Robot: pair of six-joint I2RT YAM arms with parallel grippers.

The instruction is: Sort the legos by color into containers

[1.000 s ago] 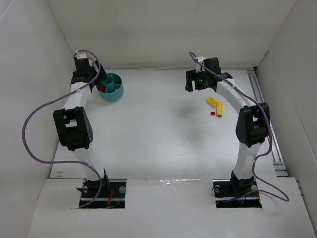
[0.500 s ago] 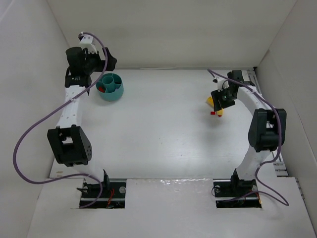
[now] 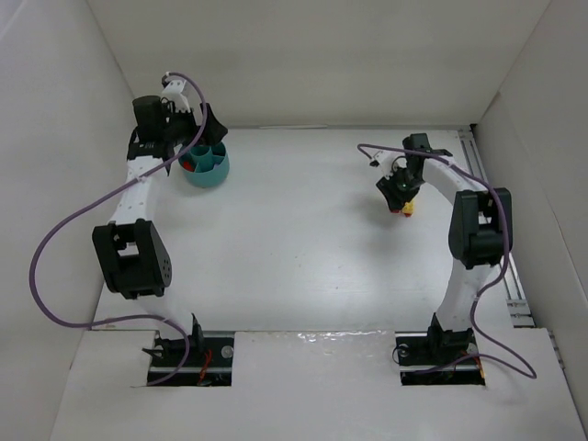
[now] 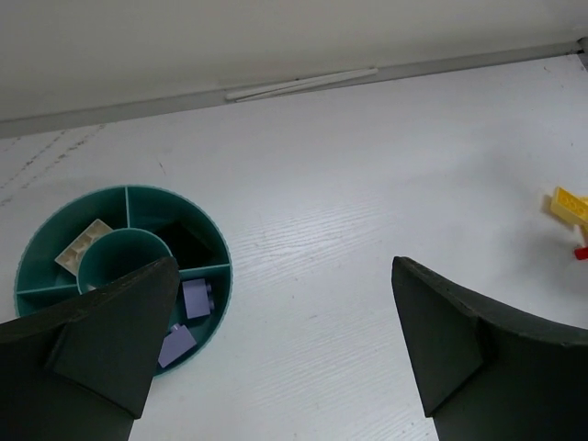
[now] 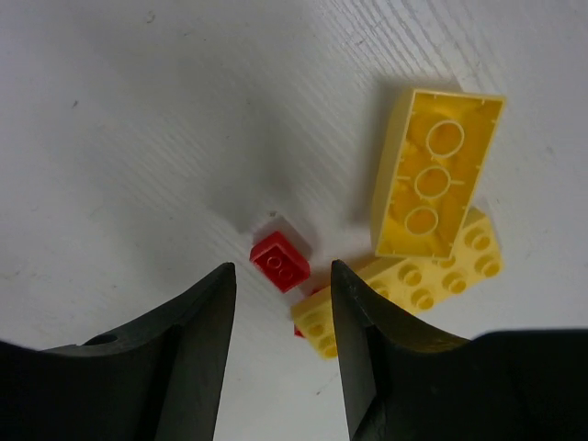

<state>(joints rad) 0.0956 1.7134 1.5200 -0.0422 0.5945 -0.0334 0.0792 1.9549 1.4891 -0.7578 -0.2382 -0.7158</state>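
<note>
Red lego (image 5: 280,262) lies between the right gripper's (image 5: 282,268) narrowed jaws, untouched. The left gripper (image 4: 283,266) gapes wide, hiding part of the teal bowl (image 4: 138,189).

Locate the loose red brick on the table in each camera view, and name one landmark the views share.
Top external: red brick right of centre, about mid-height.
Left wrist: red brick at the right edge.
Right wrist: red brick low centre, at the gap between the end effector's tips.
Shared landmark: yellow bricks beside it.
</note>
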